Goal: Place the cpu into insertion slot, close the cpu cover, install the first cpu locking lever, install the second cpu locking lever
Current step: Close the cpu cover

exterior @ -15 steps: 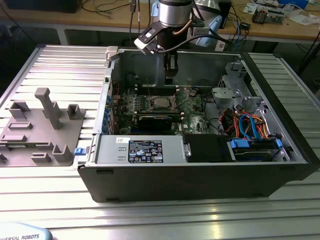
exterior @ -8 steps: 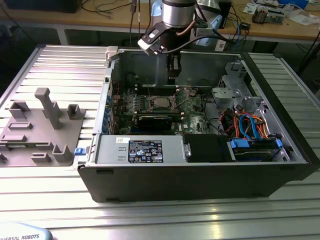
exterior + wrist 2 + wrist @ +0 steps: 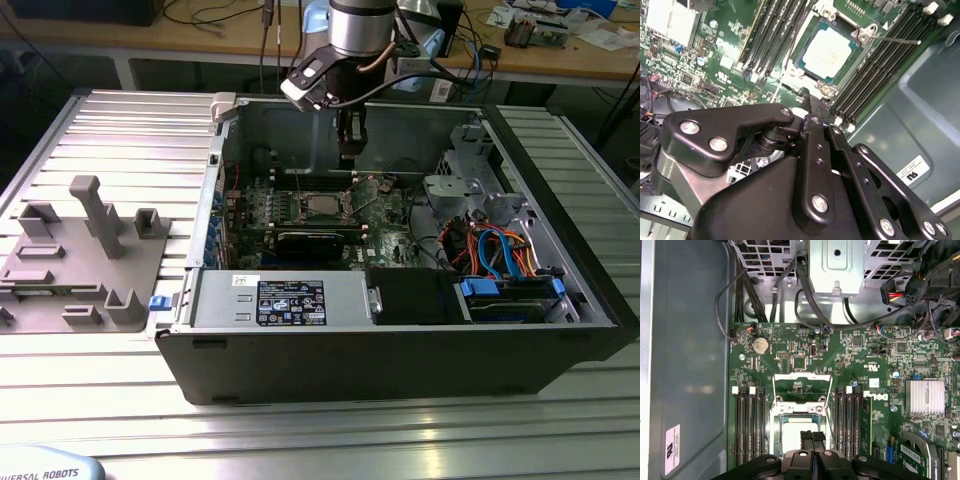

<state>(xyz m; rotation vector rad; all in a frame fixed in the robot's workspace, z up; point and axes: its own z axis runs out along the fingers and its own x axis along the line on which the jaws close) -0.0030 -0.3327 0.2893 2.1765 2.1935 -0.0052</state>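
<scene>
1. Ribbed metal bench [image 3: 90,400] carries an open PC case [image 3: 400,360]
2. Claw [image 3: 812,436] pinched shut, empty, just above cpu [image 3: 829,50], which is seated in insertion slot [image 3: 799,62]; cpu cover [image 3: 802,376] open
3. Cpu prob. light, stiff, fragile; take by edges

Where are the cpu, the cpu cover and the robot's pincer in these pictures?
cpu [image 3: 829,51]: second wrist view, middle of its silvery top.
cpu cover [image 3: 802,375]: first wrist view, the frame's bar farthest from the cpu.
pincer [image 3: 813,436]: first wrist view, midway between its fingertips.
</scene>
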